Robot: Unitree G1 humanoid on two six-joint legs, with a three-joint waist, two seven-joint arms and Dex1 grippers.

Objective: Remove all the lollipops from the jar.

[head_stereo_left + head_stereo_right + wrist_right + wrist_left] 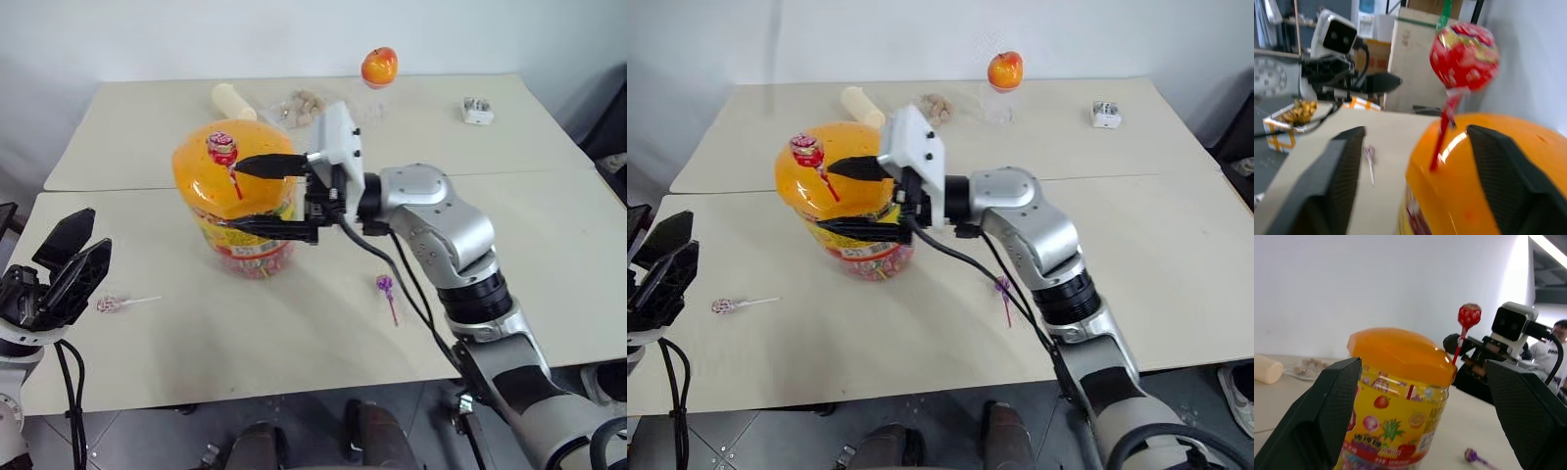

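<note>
R end effector (263,196) spread astride red lollipop (222,150) in jar (235,201) lid; off-centre closing could tip jar.

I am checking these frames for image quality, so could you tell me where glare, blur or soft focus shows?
Right wrist view: a bright glare streak on the jar lid beside the red lollipop, and the near black fingers look soft. Left wrist view: strong light washes out the upper corner behind the right gripper. Left eye view: even light, soft shadows.
</note>
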